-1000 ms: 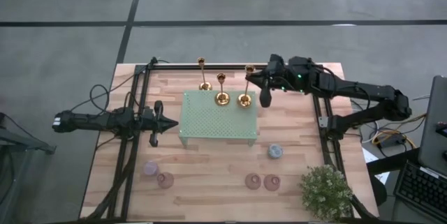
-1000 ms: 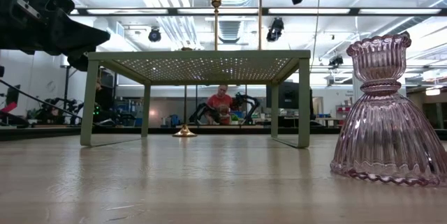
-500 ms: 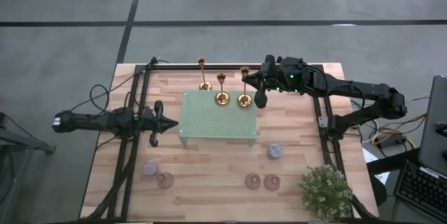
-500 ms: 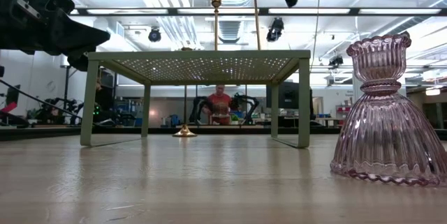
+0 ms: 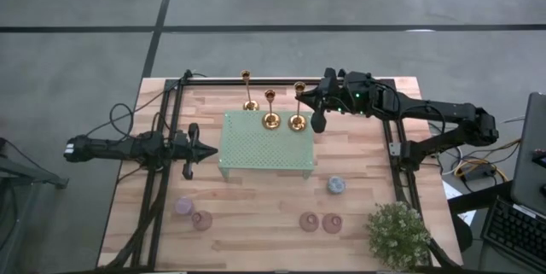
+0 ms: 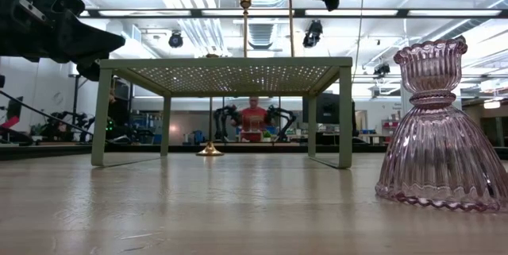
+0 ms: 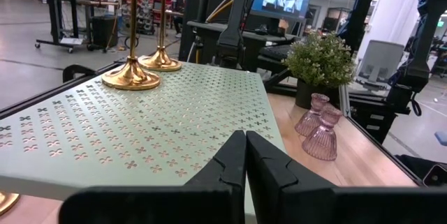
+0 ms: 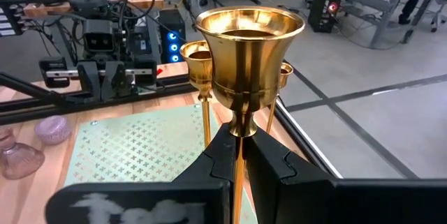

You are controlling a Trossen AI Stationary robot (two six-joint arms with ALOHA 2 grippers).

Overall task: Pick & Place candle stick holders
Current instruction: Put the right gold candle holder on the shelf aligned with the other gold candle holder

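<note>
Since the right gripper (image 8: pixel 241 155) is pinched tight on the thin stem just under the flared cup of 1 shiny gold candlestick holder (image 5: pixel 298 108), I'd say the grip sits that high so the round base hangs clear and the piece stays plumb. From above, that holder's base is over the far right corner of the pale green perforated metal stand (image 5: pixel 264 150) in the middle of the wooden bench (image 5: pixel 256 214). I honestly can't tell if the base is touching down yet.

A 2nd gold candlestick holder (image 5: pixel 270 111) already stands on the stand's far edge, just beside the held one, so my guess is they're being lined up in a row there. The 3rd gold candlestick holder (image 5: pixel 247 91) is on the bench itself, just behind the stand, looking like the next one to go up.

The left gripper (image 5: pixel 199 148) is clenched on nothing, parked low at the stand's left edge, probably just keeping out of the way.

Along the near side there are small ribbed pink glass holders (image 5: pixel 320 221), lavender ones (image 5: pixel 192 212) and a blue one (image 5: pixel 336 185), plus a little potted green plant (image 5: pixel 397 233) in the near right corner. None of that looks involved.
</note>
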